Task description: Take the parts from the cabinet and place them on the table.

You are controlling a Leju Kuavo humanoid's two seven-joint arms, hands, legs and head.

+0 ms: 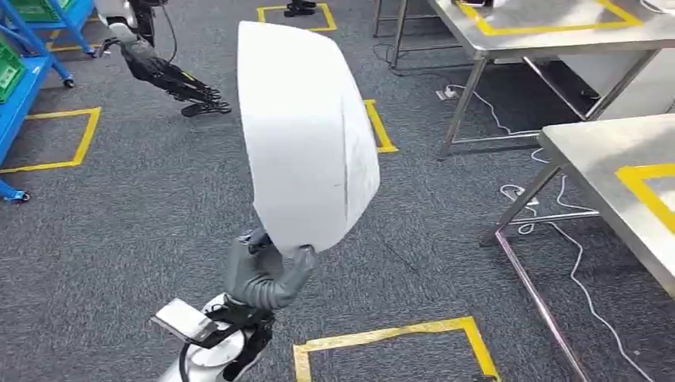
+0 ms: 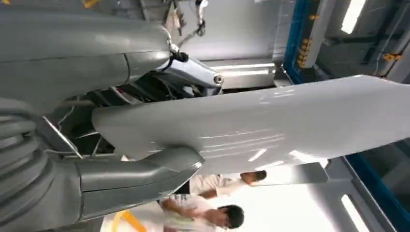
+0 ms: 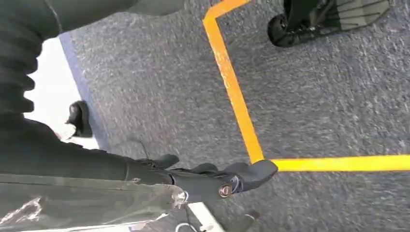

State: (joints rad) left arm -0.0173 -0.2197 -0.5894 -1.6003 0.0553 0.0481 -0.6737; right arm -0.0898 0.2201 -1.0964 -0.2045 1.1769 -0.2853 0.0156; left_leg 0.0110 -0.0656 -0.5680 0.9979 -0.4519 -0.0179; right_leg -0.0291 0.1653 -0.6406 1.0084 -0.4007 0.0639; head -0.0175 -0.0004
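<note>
While the robot stands on the carpet away from the steel table (image 1: 613,151), its left hand (image 1: 267,278) clasps the white curved part (image 1: 306,135) by its lower edge, held upright, probably for carrying clearance. Its right hand (image 3: 212,181) hangs empty, fingers loosely extended.

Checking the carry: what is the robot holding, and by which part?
The left hand grips the white panel by its lower edge.

Head view looks down at carpet (image 1: 119,239); left wrist view looks up, close; right wrist view faces carpet closely.
</note>
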